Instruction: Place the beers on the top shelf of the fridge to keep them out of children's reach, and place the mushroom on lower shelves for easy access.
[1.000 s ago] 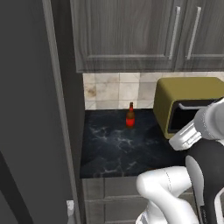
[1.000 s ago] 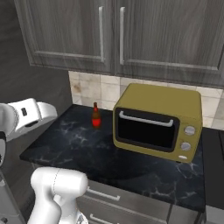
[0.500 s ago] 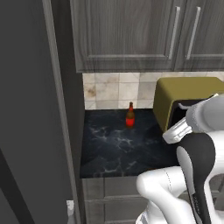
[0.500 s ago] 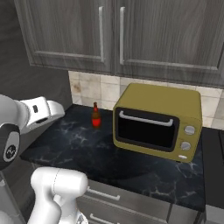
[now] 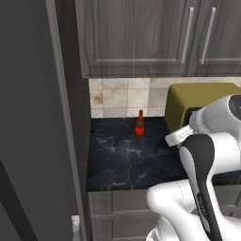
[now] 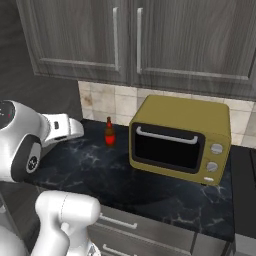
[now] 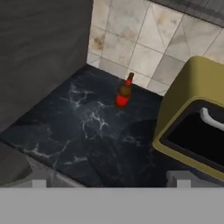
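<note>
Hand view shows our two fingers [image 7: 111,180] at 6 o'clock, spread wide with nothing between them. The brown bottle [image 7: 124,92] with the red label stands up straight on the dark bench [image 7: 78,131], a little toward 12 o'clock from the middle of the picture. It is near the tiled wall [image 7: 131,48] and well apart from our fingers. At 3 o'clock sits the yellow oven [image 7: 197,122], just beside the bottle but not touching it. At 9 o'clock is the dark side of the fridge [image 7: 39,52].

In the left base view the bottle [image 5: 140,124] is just off the middle toward 3 o'clock, at the back of the bench, with the fridge [image 5: 33,117] tall at 9 o'clock. In the right base view the bottle [image 6: 109,133] is at 10 o'clock, and the oven [image 6: 180,140] is at 3 o'clock.

We think the step now is to reach for this bottle. To do it well, we should go straight toward it, with one finger on each side. We should grab it low, on the red label, where it is fat. The neck is thin and could slip. We should stay clear of the oven. We should go slow, because a tall thin bottle tips over easily.
</note>
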You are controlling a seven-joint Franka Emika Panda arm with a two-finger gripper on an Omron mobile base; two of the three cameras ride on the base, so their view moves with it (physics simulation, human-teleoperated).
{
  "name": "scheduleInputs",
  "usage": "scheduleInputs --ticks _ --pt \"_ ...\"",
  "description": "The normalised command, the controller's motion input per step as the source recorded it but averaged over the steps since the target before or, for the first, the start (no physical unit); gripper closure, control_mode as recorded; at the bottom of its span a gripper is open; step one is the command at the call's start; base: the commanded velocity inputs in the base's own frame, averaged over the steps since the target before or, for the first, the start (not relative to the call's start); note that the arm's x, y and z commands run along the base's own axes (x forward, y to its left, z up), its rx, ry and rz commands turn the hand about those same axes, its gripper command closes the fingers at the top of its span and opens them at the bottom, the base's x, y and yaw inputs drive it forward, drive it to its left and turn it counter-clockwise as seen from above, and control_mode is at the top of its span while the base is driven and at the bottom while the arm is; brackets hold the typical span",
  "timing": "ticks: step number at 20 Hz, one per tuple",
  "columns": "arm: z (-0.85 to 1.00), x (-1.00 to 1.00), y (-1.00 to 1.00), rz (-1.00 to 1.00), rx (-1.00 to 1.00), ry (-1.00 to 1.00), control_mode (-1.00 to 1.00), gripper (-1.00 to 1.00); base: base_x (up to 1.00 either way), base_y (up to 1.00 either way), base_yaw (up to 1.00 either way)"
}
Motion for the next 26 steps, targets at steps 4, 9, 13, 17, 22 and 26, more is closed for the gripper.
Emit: scheduleInputs --ticks 4,9,13,17,22,26 --pt "-0.40 0.63 0.00 -0.14 0.19 -0.11 -1.00 -1.00 0.00 0.00 0.00" --pt "-0.45 0.66 0.00 -0.17 0.20 -0.12 -1.00 -1.00 0.00 0.00 0.00" --pt "-0.41 0.65 0.00 -0.14 0.15 -0.05 -1.00 -1.00 0.00 0.00 0.00" --pt "-0.29 0.54 0.00 -0.10 0.08 0.00 -1.00 -1.00 0.00 0.00 0.00" --pt "-0.14 0.43 0.00 -0.05 0.01 0.00 -1.00 -1.00 0.00 0.00 0.00" --pt "-0.17 0.40 0.06 0.00 0.00 0.03 -1.00 -1.00 0.00 0.00 0.00"
